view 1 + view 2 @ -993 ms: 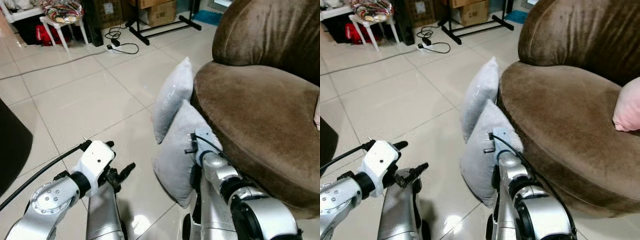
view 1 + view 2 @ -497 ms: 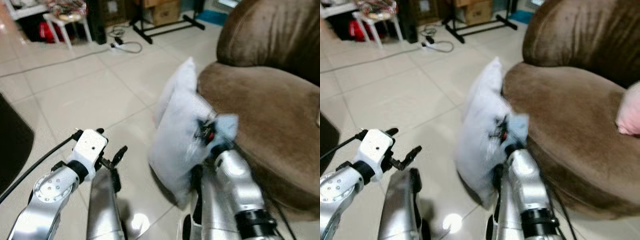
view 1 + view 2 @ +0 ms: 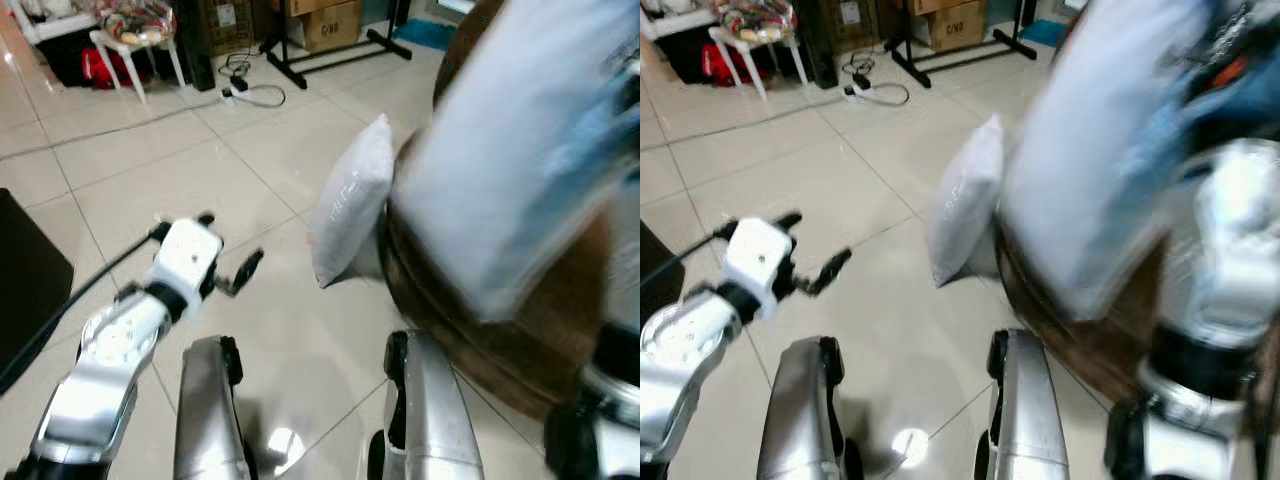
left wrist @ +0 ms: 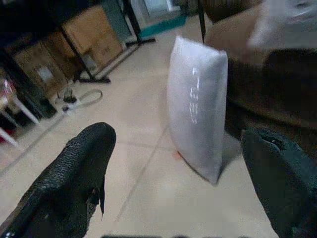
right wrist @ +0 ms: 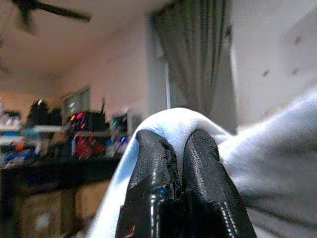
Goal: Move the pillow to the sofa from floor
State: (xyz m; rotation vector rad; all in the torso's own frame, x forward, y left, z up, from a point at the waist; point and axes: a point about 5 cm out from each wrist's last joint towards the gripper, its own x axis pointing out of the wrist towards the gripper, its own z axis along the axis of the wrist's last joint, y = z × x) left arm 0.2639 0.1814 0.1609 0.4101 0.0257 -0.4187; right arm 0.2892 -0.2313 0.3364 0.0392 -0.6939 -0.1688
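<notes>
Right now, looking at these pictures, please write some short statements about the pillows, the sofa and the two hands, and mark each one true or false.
1. The right hand is shut on a pillow held up in the air. True.
2. A second pillow lies flat on the sofa seat. False: it stands on the floor, leaning against the brown sofa.
3. The left hand grips the second pillow. False: it is open and apart from it.
4. A power strip with a cable lies on the floor. True.
</notes>
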